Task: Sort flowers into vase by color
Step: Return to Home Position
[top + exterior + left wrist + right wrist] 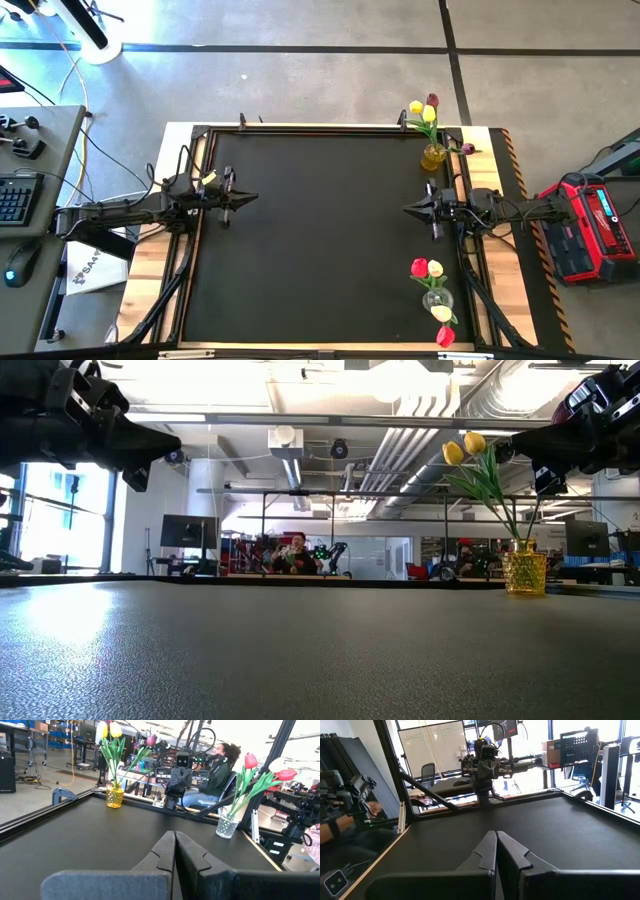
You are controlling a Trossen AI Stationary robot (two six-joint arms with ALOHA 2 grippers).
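At mid-left of the high view, above the black table: left claw, fingers pressed together, holding nothing. At mid-right, facing it: right claw, likewise closed and empty. At upper right, yellow tulips and maroon tulips in a yellow vase; at lower right, red tulips and cream-white tulips in a transparent vase.

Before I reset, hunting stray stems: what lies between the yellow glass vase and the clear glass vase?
In the high view, the right arm's dark gripper, shut, over bare black mat.
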